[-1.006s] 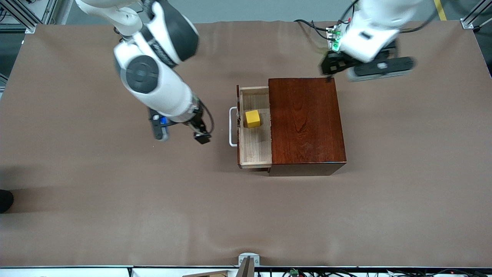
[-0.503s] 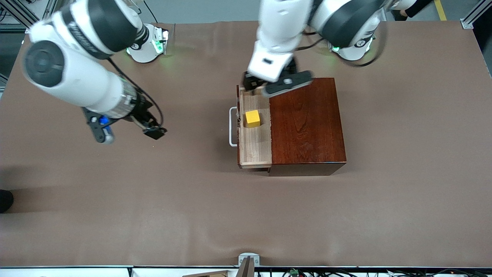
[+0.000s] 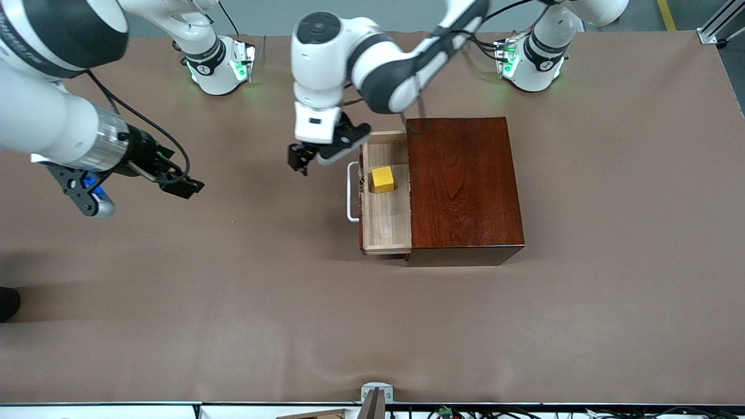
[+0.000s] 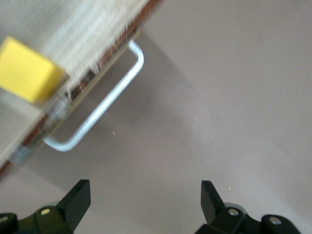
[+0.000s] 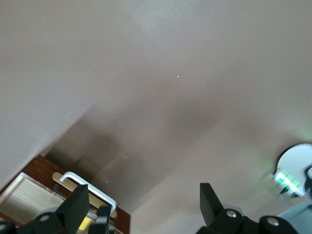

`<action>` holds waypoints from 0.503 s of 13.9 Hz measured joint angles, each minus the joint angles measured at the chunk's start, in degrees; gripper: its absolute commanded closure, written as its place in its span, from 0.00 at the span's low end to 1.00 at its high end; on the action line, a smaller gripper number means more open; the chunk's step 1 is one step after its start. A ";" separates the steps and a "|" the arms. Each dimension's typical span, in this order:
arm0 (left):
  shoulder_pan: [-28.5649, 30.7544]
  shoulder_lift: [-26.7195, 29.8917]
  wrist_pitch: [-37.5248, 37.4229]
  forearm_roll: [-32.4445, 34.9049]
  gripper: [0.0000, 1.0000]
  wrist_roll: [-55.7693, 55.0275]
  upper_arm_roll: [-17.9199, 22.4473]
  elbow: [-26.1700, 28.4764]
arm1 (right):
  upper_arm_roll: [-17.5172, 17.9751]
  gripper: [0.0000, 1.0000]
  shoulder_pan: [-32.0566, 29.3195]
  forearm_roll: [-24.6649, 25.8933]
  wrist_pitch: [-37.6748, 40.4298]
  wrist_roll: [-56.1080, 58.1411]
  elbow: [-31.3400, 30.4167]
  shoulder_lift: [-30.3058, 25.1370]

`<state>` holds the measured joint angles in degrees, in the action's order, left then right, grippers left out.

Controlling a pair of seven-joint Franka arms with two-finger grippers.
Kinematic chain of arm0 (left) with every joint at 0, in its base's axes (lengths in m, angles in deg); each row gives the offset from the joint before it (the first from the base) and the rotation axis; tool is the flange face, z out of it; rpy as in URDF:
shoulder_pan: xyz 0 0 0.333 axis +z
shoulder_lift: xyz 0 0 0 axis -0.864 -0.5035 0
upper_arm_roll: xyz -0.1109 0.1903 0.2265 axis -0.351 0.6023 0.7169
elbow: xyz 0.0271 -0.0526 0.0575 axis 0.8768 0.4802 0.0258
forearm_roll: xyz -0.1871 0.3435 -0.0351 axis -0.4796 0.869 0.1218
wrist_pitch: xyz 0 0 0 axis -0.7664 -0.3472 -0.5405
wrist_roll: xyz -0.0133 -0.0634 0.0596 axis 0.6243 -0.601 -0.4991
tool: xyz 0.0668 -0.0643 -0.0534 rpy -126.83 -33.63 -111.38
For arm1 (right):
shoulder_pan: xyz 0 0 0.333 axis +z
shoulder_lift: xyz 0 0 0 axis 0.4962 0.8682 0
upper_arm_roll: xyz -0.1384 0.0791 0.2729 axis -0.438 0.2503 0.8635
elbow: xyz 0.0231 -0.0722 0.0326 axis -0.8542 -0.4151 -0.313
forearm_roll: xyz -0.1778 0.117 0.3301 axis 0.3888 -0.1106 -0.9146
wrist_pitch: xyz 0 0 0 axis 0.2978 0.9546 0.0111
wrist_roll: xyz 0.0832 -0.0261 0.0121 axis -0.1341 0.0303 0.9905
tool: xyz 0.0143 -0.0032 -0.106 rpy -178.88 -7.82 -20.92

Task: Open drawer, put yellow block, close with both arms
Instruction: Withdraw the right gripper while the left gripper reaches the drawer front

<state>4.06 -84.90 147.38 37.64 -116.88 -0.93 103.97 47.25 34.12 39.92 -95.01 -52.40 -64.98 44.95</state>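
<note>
The drawer [image 3: 385,224] stands pulled out of the dark mahogany box [image 3: 465,186], its white handle [image 3: 351,195] facing the right arm's end of the table. The yellow block [image 3: 382,179] lies in the pale tray, and it also shows in the left wrist view [image 4: 27,70] beside the handle [image 4: 97,109]. My left gripper [image 3: 332,152] [image 4: 145,195] hangs open and empty over the table, just in front of the drawer's handle. My right gripper [image 3: 87,195] [image 5: 144,204] is open and empty over bare table near the right arm's end. From there the handle [image 5: 85,187] shows far off.
A brown cloth [image 3: 233,302] covers the whole table. The two arm bases [image 3: 218,64] [image 3: 532,58] glow green at the edge farthest from the front camera. A small metal mount [image 3: 375,396] sits at the nearest edge, and a dark object [image 3: 9,302] at the right arm's end.
My left arm swung from over the box across the drawer to a spot in front of the handle. My right arm drew away toward its own end. Drawer and block stayed put.
</note>
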 measured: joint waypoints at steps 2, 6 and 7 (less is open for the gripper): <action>-2.23 -3.54 2.93 0.00 0.00 -5.91 2.55 -0.54 | -0.01 0.00 -2.02 0.00 1.54 5.87 0.00 -0.70; -5.81 -7.77 4.13 0.00 0.00 -16.38 7.61 -0.99 | -0.18 0.00 -6.38 0.65 3.54 21.66 0.10 -2.31; -5.98 -7.95 3.80 0.00 0.00 -18.66 8.07 -1.01 | -0.25 0.00 -7.07 1.92 4.28 26.53 0.13 -3.00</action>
<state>-1.92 -92.86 151.18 37.64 -135.54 7.14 102.97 47.00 27.05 41.84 -90.73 -25.87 -64.85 41.95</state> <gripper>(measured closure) 0.000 0.000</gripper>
